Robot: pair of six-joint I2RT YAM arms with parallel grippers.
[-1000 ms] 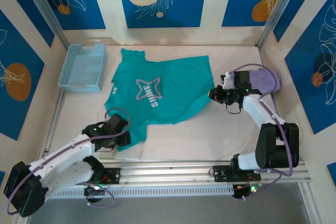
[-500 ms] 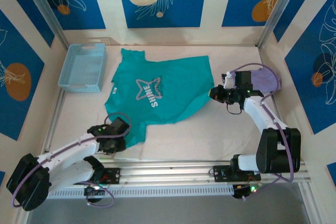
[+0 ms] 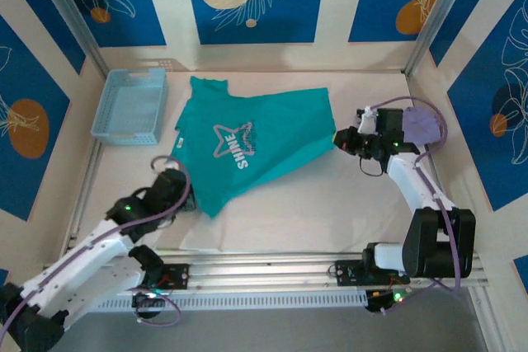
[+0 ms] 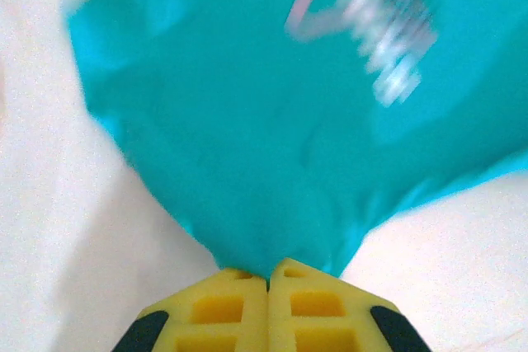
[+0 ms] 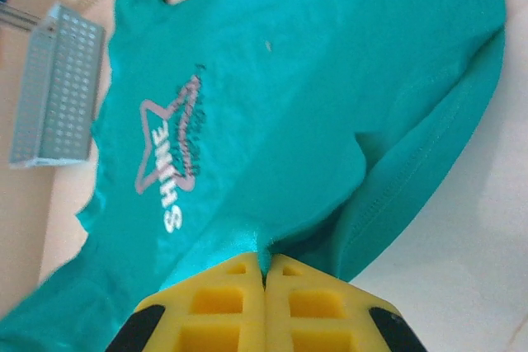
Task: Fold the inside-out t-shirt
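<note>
A pale counter (image 3: 330, 204) was enclosed by blue leaf-printed walls, and a light-blue perforated basket (image 3: 130, 105) was set far left. The soft teal t-shirt (image 3: 272, 133) was spread mid-counter, its near corner pinched in the left jaws and its right edge in the right jaws.

Pale table (image 3: 330, 195), teal t-shirt (image 3: 264, 142) spread mid-table (star print up), light-blue basket (image 3: 130, 106) far left, lavender garment (image 3: 421, 127) right
</note>
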